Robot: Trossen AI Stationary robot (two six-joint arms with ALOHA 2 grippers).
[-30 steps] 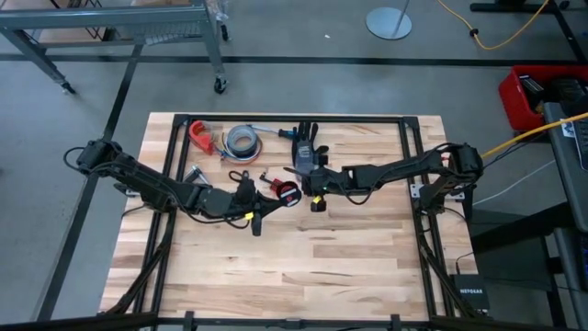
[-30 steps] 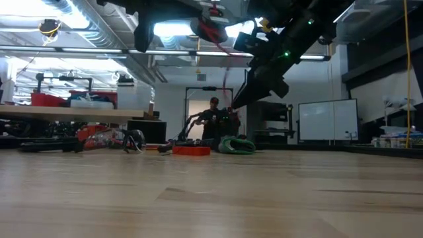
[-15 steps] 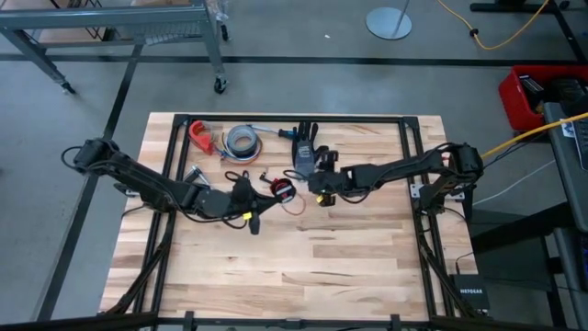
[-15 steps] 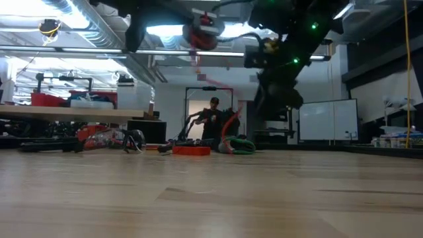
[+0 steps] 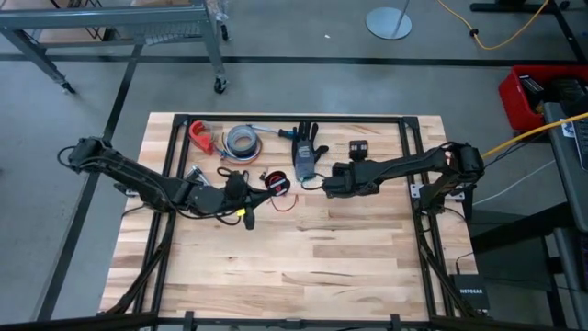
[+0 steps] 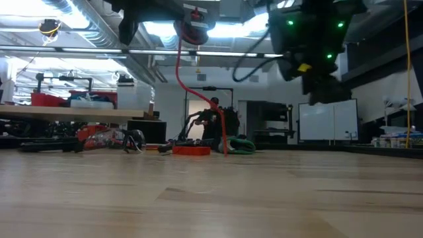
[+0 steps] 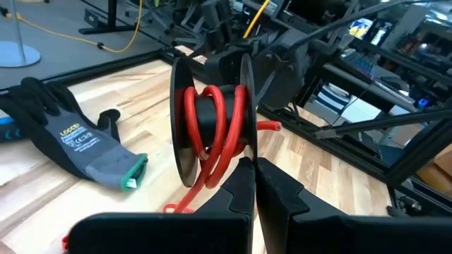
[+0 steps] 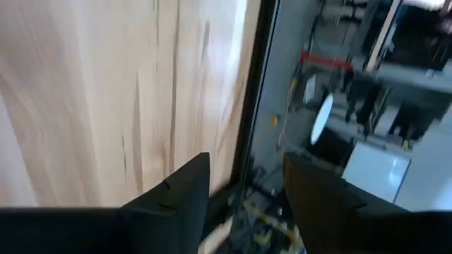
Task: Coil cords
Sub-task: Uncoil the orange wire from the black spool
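The left claw (image 5: pixel 260 190) is clamped shut on the rim of a small black spool (image 7: pixel 212 127) and holds it raised above the worktop (image 5: pixel 303 248), near the middle of its far half. In the left wrist view the two fingers (image 7: pixel 236 187) meet at the base of the spool's discs, and a red cord (image 7: pixel 215 141) is wound in a few loops around the core between them. A free length of that cord drops off the spool and trails down to the wood; in the low view it hangs as a red curve (image 6: pixel 198 92) from the raised spool to the worktop. From above, the loose tail (image 5: pixel 287 200) lies just beside the spool, between the two claws.

The right claw (image 5: pixel 329 181) hovers near the spool, apart from it, with its fingers (image 8: pixel 176 190) spread and nothing between them. It touches neither spool nor cord.

A grey and black glove (image 5: pixel 307 150) lies flat on the wood just beyond the gap between the claws. More thin wire leads (image 5: pixel 237 174) lie on the wood just beyond the left claw.
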